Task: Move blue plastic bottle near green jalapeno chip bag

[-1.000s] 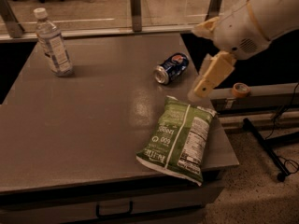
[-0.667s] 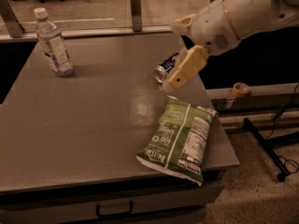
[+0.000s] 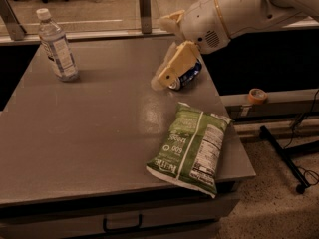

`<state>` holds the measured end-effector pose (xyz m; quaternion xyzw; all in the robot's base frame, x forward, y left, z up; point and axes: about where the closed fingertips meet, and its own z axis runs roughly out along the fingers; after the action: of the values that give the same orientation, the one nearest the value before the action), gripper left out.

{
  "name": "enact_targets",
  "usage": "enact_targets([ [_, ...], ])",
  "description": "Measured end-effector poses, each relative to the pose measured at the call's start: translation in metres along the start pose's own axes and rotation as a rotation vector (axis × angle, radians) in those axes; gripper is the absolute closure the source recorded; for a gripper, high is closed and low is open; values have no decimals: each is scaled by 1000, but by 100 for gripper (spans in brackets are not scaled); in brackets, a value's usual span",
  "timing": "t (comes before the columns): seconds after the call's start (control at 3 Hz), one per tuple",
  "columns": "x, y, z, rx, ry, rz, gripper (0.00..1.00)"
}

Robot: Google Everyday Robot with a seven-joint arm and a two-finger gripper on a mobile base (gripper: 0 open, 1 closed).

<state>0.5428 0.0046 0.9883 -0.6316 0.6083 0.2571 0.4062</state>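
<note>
Your blue plastic bottle (image 3: 57, 46) stands upright near the far left corner of the worktop (image 3: 89, 133), well apart from everything else. The tool (image 3: 169, 73) hangs in the far right part, just over the dark blue soda can (image 3: 187, 76). The tool is wide open.

The green jalapeno chip bag (image 3: 192, 146) lies flat at the near right corner, its lower end overhanging the front edge.

Watch two things. A low sweep left could knock the can rolling, and a high grip on the bottle could tip it. Setting the bottle down hard against the bag might push the bag off the edge.

The bag's white lettering sits upside down, beside a nutrition panel. No brand is legible, nor is the bottle's label.
</note>
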Motion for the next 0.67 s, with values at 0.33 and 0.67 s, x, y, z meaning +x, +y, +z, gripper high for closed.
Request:
enact_targets([
  [0.33, -4, 1, 1, 39, 0, 29, 0],
  [0.67, -20, -8, 28, 34, -25, 13, 0],
])
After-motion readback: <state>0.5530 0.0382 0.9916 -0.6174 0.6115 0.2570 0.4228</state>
